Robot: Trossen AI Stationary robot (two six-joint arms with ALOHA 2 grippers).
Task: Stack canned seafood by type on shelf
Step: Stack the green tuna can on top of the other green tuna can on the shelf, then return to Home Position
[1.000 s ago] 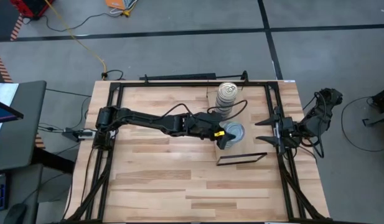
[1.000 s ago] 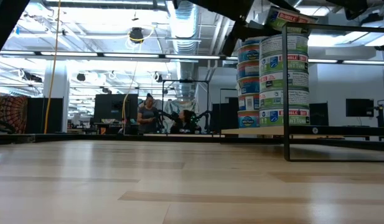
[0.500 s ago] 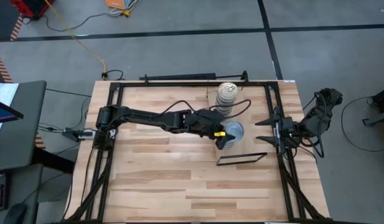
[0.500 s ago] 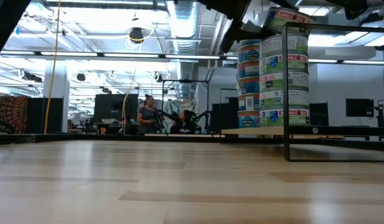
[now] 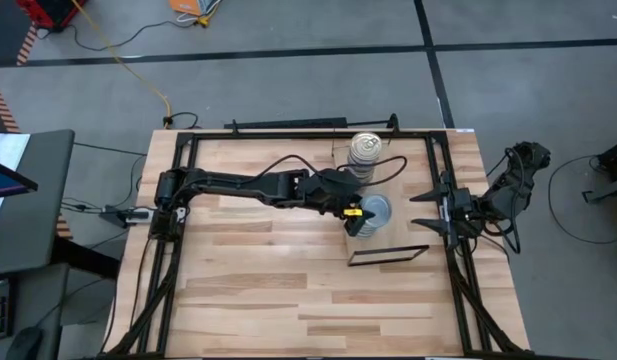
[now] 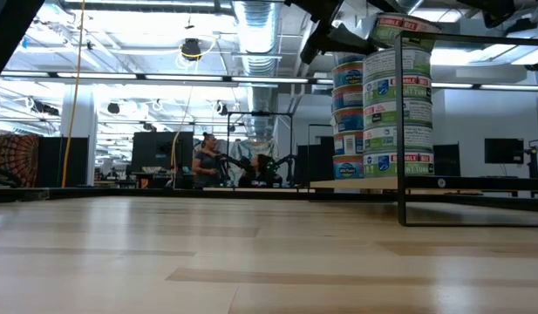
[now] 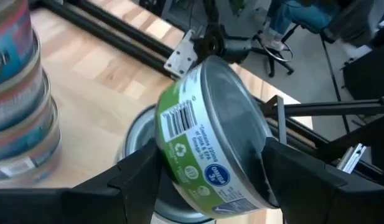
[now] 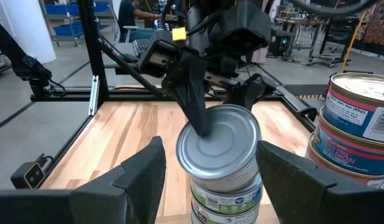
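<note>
- Right now the left gripper (image 5: 356, 217) reaches across the table (image 5: 248, 290) to the shelf (image 6: 338, 184), at the stack of silvery-topped tins (image 5: 379, 209) on the right side.
- It brackets the top tin (image 7: 213, 134), green-labelled, which sits tilted on the stack rather than flat – whether it is pinching that tin or standing just clear of it, I cannot tell.
- The stack of gold-topped tins (image 5: 365, 150) stands just beyond, on the far side of the silvery one, upright and apart from the gripper.
- A thin dark frame (image 5: 388, 256) lies at the shelf's near end.
- The right gripper (image 5: 416, 212) waits at the table's right edge, facing the stacks, its fingers spread wide – nothing between them.
</note>
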